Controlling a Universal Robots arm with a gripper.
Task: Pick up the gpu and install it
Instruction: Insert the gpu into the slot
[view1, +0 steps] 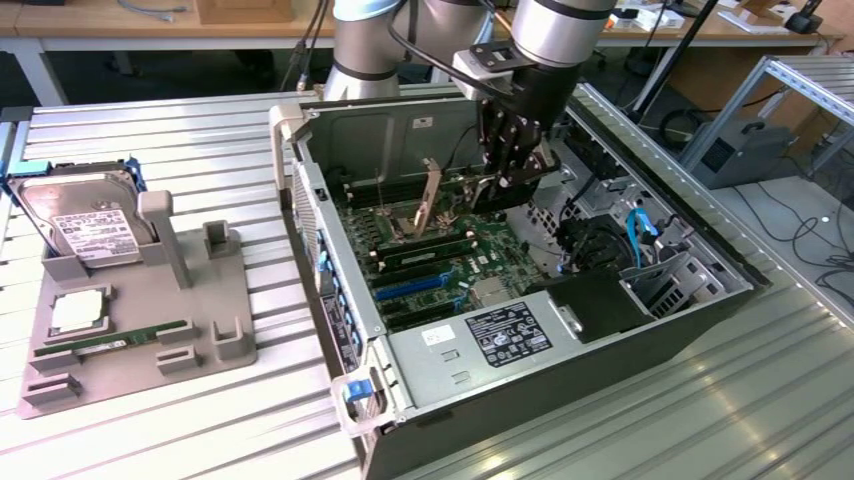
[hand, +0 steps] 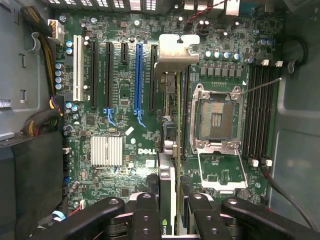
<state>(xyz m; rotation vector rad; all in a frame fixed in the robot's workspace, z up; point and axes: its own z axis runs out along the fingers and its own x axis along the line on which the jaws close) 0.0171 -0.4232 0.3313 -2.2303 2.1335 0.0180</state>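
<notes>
The gpu (view1: 430, 200) is a thin olive-brown card held on edge inside the open computer case (view1: 300, 190). My gripper (view1: 499, 192) reaches down into the case and is shut on it. In the wrist view the gpu (hand: 173, 145) runs edge-on away from my gripper (hand: 170, 202), with its silvery bracket (hand: 177, 52) at the far end. It stands over the motherboard (hand: 125, 130), between the black expansion slot (hand: 152, 75) and the CPU socket (hand: 217, 117). I cannot tell whether its lower edge touches a slot.
A blue slot (hand: 138, 75), white slot (hand: 77, 67) and heatsink (hand: 106, 150) lie beside the card. Cable bundles (hand: 40, 120) line the case wall. Outside, a grey holder (view1: 200, 330) carries a hard drive (view1: 87, 225) and a RAM stick (view1: 114, 342).
</notes>
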